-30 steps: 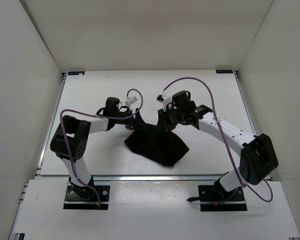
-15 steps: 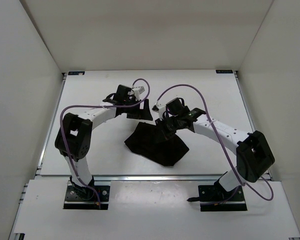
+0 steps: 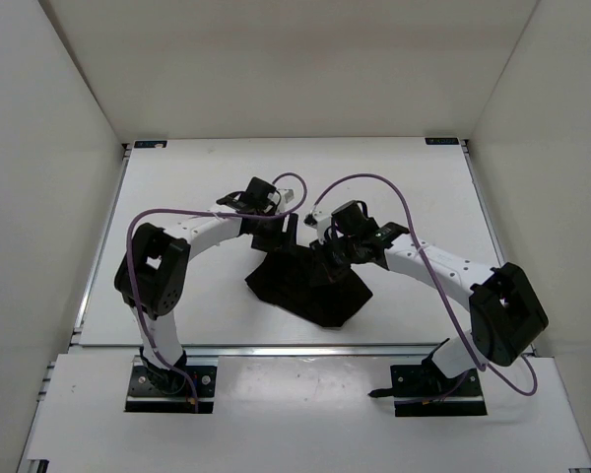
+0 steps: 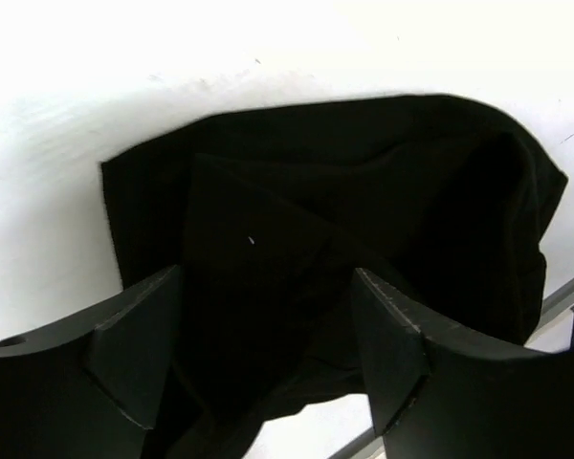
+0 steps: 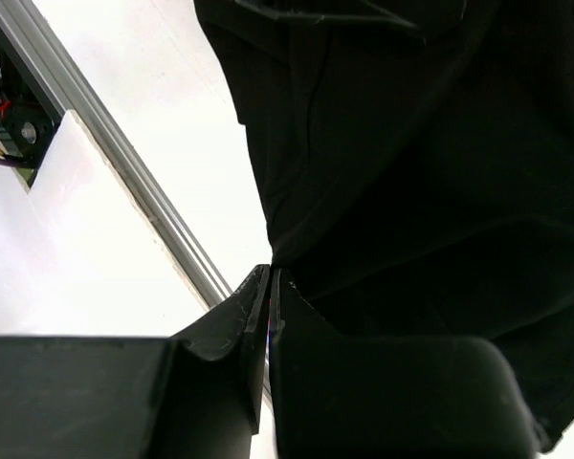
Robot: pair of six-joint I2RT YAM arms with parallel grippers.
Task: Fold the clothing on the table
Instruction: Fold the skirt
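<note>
Left side: left pincer (image 4: 266, 277) hovers low over the far-left part of the clothing (image 3: 310, 288), jaws standing well apart with black cloth below them and nothing caught between (no grip on this side). Centre: the clothing lies as a rumpled black heap on the table (image 3: 177, 177), between the two arms and toward the near side, close to the near edge rail (image 5: 143, 191) but not over it. Its outline is irregular, roughly a wedge pointing near-right. The left wrist view shows one flap lying across another, with loose creases and no straight edge. Right side: right pincer (image 5: 271, 273) sits at the far-right part of the heap with its jaws pressed together. A ridge of cloth runs straight into the tips, so it looks clamped on a thin pinch of the clothing, though black on black makes that hard to confirm. Progress, as a judgement: early to middle. Some cloth is doubled over, but it is bunched, not folded, with edges unaligned and the top lumpy. What is left: a hold for the left side, the garment spread or drawn taut between both pincers, one half laid squarely over the other, then release and flattening.
</note>
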